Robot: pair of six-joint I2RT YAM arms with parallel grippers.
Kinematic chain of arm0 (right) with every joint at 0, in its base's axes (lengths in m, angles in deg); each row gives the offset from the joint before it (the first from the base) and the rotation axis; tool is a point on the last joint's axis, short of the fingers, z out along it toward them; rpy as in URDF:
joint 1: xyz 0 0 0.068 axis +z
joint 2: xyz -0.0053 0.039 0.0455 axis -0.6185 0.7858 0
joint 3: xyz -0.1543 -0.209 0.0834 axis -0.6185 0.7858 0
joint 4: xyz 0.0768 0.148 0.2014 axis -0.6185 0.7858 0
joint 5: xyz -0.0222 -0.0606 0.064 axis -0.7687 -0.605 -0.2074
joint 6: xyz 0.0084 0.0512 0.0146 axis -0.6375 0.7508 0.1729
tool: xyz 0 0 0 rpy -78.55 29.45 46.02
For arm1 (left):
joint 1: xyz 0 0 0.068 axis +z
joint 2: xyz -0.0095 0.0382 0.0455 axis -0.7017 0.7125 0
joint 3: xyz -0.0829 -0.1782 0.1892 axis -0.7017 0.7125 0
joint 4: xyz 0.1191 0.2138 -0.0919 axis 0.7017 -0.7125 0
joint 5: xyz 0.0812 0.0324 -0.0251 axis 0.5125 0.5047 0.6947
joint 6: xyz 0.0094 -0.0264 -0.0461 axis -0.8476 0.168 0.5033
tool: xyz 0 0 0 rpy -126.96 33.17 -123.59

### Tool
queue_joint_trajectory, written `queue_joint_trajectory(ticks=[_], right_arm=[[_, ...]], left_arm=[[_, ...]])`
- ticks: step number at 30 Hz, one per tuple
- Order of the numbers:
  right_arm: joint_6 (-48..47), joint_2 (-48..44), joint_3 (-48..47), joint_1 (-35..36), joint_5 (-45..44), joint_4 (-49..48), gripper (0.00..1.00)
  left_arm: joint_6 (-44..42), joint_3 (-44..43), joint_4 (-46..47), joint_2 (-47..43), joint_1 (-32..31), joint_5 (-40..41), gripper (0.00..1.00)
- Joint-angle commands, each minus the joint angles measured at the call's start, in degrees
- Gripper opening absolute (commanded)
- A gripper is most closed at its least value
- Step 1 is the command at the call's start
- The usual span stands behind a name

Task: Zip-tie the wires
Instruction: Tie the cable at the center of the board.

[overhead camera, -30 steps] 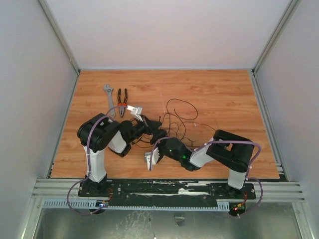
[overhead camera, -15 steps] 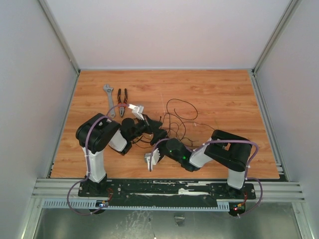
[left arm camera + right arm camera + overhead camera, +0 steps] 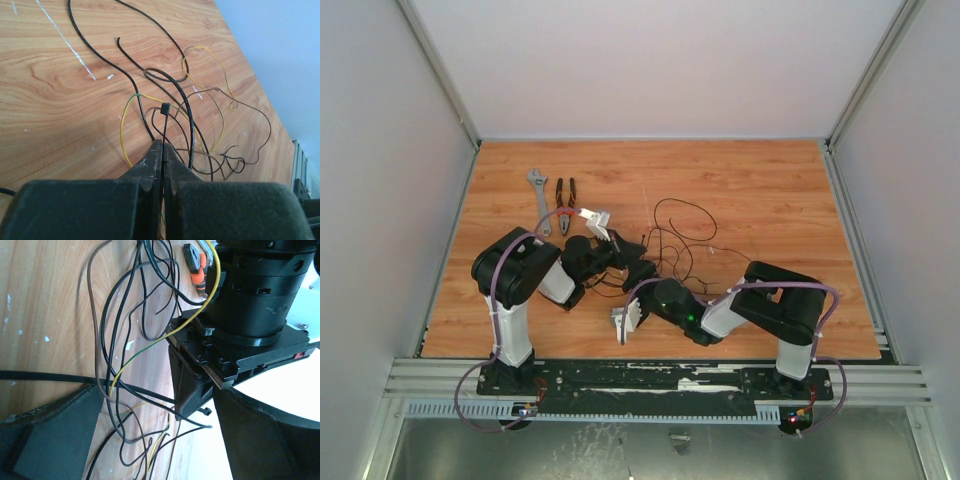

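The right gripper [image 3: 157, 407] is open wide around some wires [image 3: 190, 120]. The left gripper [image 3: 163, 150] has only shifted a little. It pinches the zip tie [image 3: 164, 125], held just above the wires. I think the looping comes next.

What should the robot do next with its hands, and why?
Probably the right gripper should close gently on the wires running between its open fingers, to bunch them. The left gripper is shut on the zip tie, but the wires lie loose and spread out, so the tie cannot loop round them yet.
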Motion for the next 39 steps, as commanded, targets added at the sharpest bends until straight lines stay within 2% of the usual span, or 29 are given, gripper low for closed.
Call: queue_joint_trajectory(ticks=[1,11,24,35,39], right_arm=[[5.93,0.56,2.16,3.39,5.06,0.99,0.91],[3.97,2.47,3.07,6.04,2.56,-1.36,0.87],[3.88,3.10,4.15,9.94,0.28,-4.21,0.87],[6.83,2.29,5.47,9.80,-0.83,-6.51,0.86],[7.93,1.21,6.11,8.69,-0.27,-5.43,0.82]], left_arm=[[0.31,-1.96,0.61,-0.74,0.10,0.33,0.00],[0.55,-3.23,-0.63,-0.17,0.05,0.69,0.00],[0.06,-3.81,-1.71,0.25,0.09,0.95,0.00],[-0.43,-4.36,-3.14,-0.24,0.09,0.84,0.00],[-0.15,-4.27,-3.14,-0.27,0.08,0.80,0.00]])
